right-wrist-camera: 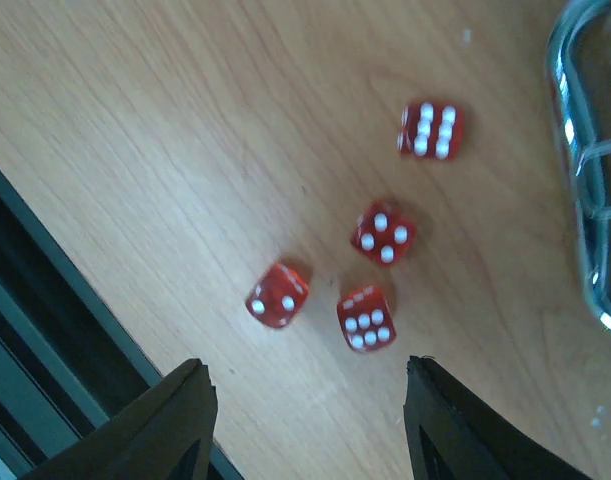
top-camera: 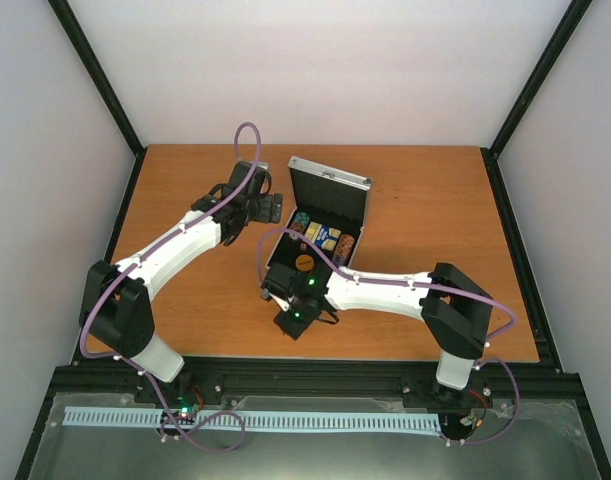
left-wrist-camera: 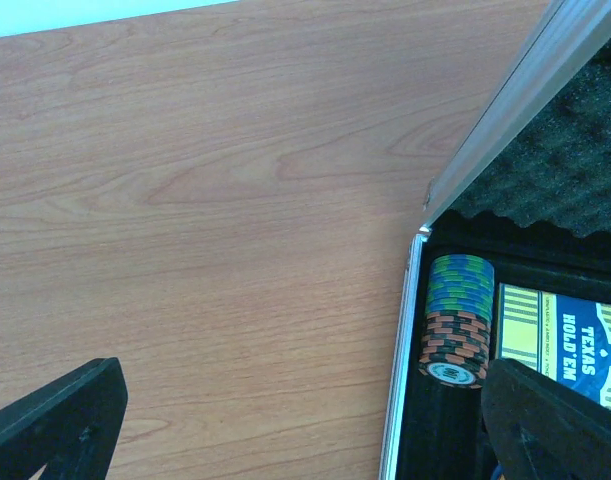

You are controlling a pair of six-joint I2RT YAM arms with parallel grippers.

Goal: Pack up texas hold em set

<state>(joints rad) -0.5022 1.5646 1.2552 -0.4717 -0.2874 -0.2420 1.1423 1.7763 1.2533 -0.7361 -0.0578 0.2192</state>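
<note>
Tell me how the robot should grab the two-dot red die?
By two opposite flat sides of the two-dot die, coming straight down from above with the right gripper. It's a little cube lying flat on the table, with bare wood around it.

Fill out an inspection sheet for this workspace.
Surface: brown wooden table.
Job's things: small silver aluminium case open, lid upright; striped round poker chips and blue-yellow card deck inside; four tiny red dice loose on the table by its metal handle.
Clutter: nothing seen.
Grippers: left gripper open, empty, at the case's edge; right gripper open, empty, by the dice.
Cables: purple cables loop along both arms.
Surroundings: white walls, black frame posts.
</note>
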